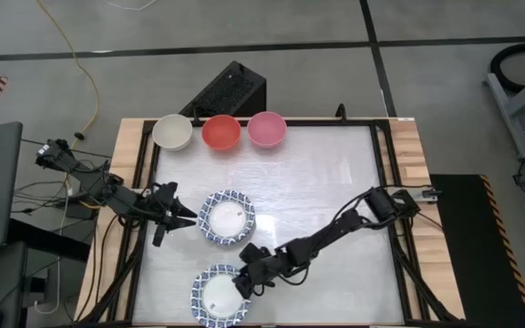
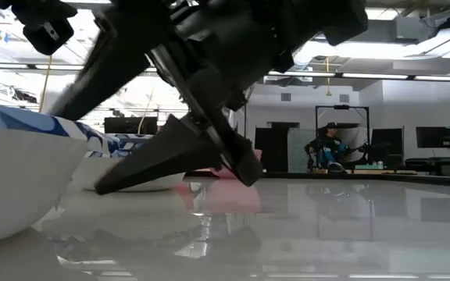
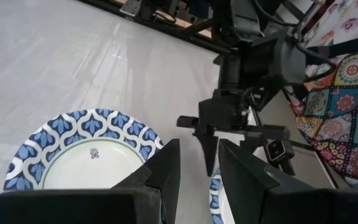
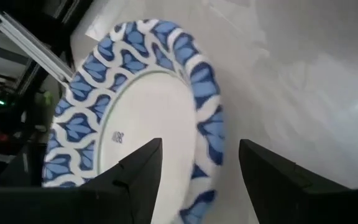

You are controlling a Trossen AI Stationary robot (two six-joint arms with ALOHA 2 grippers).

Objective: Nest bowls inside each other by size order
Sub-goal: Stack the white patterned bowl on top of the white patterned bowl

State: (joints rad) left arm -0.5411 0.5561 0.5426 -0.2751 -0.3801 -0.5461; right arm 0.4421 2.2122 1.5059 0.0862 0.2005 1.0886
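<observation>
The left gripper [image 1: 182,217] sits near the table's [image 1: 335,182] left edge, about halfway down it, its fingers part-spread with a narrow gap between them, pinching nothing. Its tips point at the rim of a blue-and-white bowl [image 1: 227,217], just beside it and, as far as the high view shows, not touching.

In the far left corner stand three small bowls in a row along the far edge: a cream-white bowl [image 1: 172,132], a red bowl [image 1: 221,132] and a pink bowl [image 1: 267,128], each close to the next, none nested.

By the near edge, left of centre, lies a second blue-and-white bowl [image 1: 220,293], apart from the first one with a strip of bare table between. The right gripper [image 1: 247,284] is over this bowl's right rim, fingers spread wide; in the right wrist view the rim lies between the two fingers [image 4: 143,171], not yet pinched.

The right arm [image 1: 335,228] stretches diagonally from the table's right edge. Apart from the arm reaching across it, the right half of the table lies bare, with room up to the far right corner.
</observation>
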